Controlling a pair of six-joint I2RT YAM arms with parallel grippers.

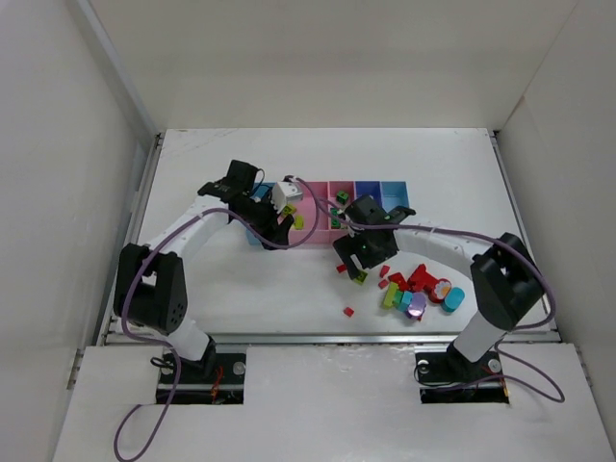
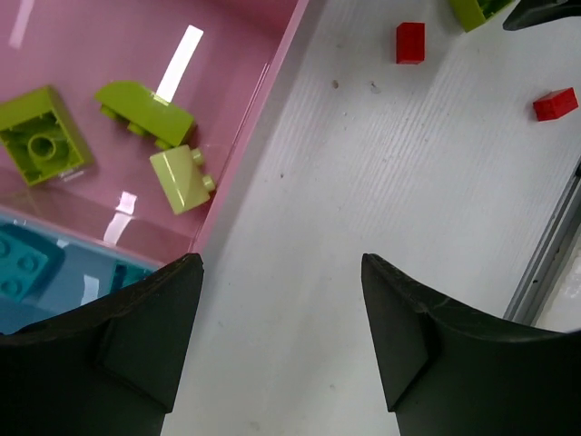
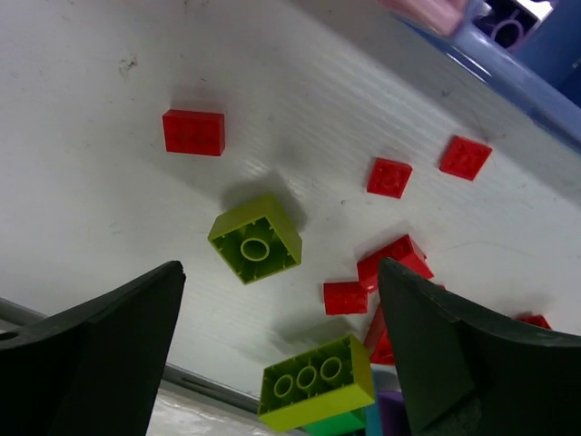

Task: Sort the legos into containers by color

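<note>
- Left gripper (image 2: 281, 265): jaws partly open, holding nothing, poised at the edge of the wide pink bin (image 2: 118, 45), where three lime bricks (image 2: 172, 177) lie.
- Right gripper (image 3: 281, 268): wide open, empty, above a loose lime square brick (image 3: 255, 238).
- Progress: perhaps a third sorted (the far bins are hard to read); a mixed pile of legos (image 1: 421, 291) lies unsorted.

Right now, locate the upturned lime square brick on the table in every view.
Top external: lime square brick, just below-right of centre.
Left wrist: the brick cropped at top edge, right side.
Right wrist: the brick left of centre, hollow side up.
Shared landmark: the red brick beside it.
</note>
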